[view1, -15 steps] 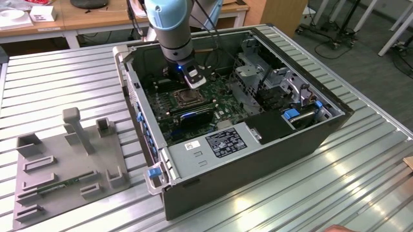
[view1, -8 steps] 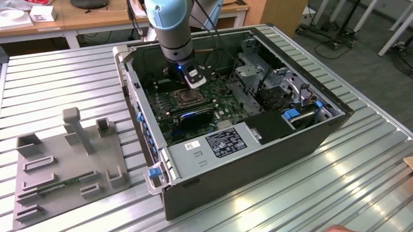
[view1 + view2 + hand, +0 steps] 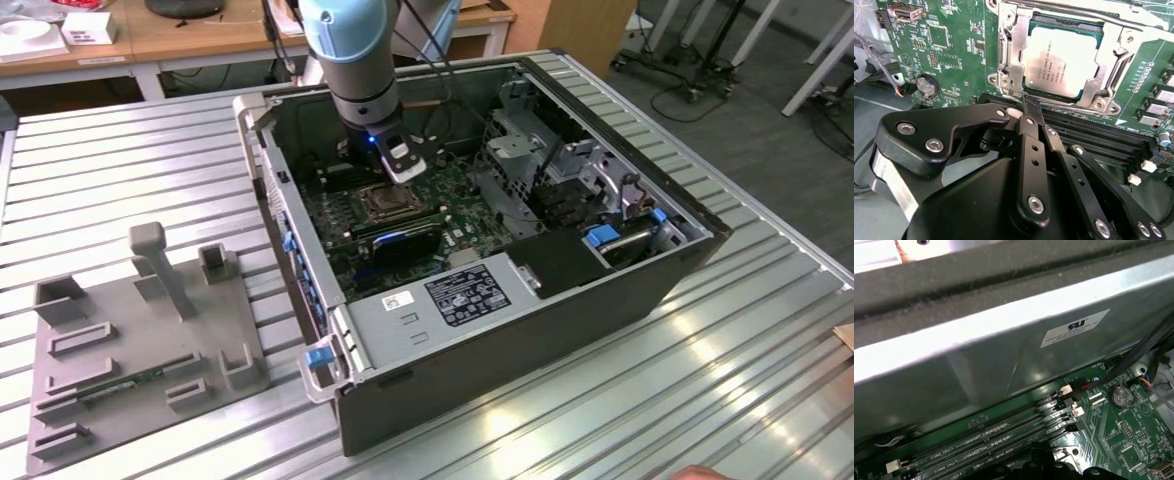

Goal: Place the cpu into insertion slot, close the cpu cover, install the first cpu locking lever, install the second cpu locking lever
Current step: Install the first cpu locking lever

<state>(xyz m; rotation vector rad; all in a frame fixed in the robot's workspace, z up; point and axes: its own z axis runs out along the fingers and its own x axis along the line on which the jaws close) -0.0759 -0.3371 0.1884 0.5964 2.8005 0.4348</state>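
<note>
**Gripper.** My gripper [image 3: 1026, 107] has its fingers closed tip to tip, with nothing visibly between them. In the exterior view it [image 3: 400, 168] hangs inside the open case [image 3: 534, 300], just over the slot [image 3: 390, 205].

**Cpu.** The cpu [image 3: 1061, 62] is seated flat in the slot [image 3: 1064, 22], printed face up. The cover [image 3: 1111, 60] lies down over it. Its frame overlaps the cpu's edges and the chip shows through the cut-out.

**Governing relation.** The cpu lies straight ahead of my fingertips, just past the cover's near edge. The tips sit at that edge, between the cover and the memory slots [image 3: 1094, 135], which run parallel to it. They appear to touch the frame, but I cannot confirm contact.

**Levers.** One thin rod [image 3: 1094, 15] runs along the cover's far side. My fingers hide the near side, so I cannot tell whether a lever lies there or whether either lever is latched.

**Other obstruction.** In the first wrist view the case wall [image 3: 979, 365] stands close over the memory slots [image 3: 1004, 435].
</note>
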